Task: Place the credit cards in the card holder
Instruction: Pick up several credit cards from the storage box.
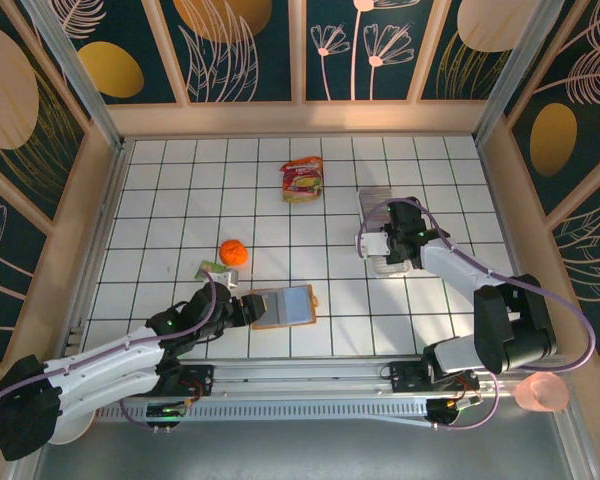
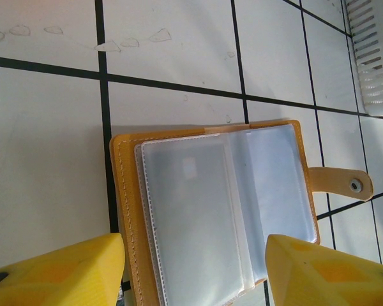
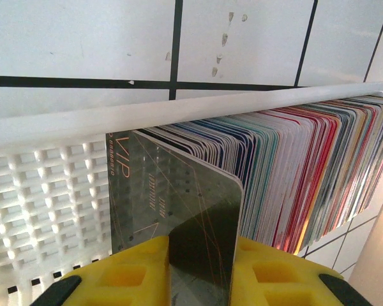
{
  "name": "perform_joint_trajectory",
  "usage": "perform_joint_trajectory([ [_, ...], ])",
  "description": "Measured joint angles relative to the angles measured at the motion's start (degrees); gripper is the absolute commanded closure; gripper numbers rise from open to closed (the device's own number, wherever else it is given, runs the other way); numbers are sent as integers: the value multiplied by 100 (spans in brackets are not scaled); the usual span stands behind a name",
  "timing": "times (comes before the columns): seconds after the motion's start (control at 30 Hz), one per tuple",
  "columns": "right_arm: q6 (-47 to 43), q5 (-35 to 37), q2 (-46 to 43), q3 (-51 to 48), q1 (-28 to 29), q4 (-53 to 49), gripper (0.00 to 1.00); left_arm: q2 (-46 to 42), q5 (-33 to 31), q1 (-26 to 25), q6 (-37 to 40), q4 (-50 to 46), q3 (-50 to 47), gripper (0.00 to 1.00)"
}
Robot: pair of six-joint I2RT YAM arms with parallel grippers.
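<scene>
My right hand (image 3: 201, 271) is closing on a dark credit card (image 3: 172, 197) marked "VIP". My left hand (image 2: 195, 261) stands open over the unfolded orange card holder (image 2: 210, 191)

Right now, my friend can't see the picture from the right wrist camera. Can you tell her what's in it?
The right gripper, with yellow fingers, is closing on a dark card marked VIP, standing in a white lattice tray. Beside it, a long row of colourful cards is packed on edge in the tray, with the white tiled table behind.

Likely lab; walled, grid-tiled robot table (image 1: 160, 200)
</scene>
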Motion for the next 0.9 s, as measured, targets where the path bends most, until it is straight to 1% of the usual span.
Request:
perform_joint_trajectory([
  [0.47,0,4,-168,2,0,-46,75,0,20,0,-46,52,-26,42],
  [0.67,0,2,-273,2,-4,-133,82,0,24,0,-46,66,-26,42],
  [0.9,0,-57,-411,2,-4,-398,87,2,44,0,-63,79,-26,42],
])
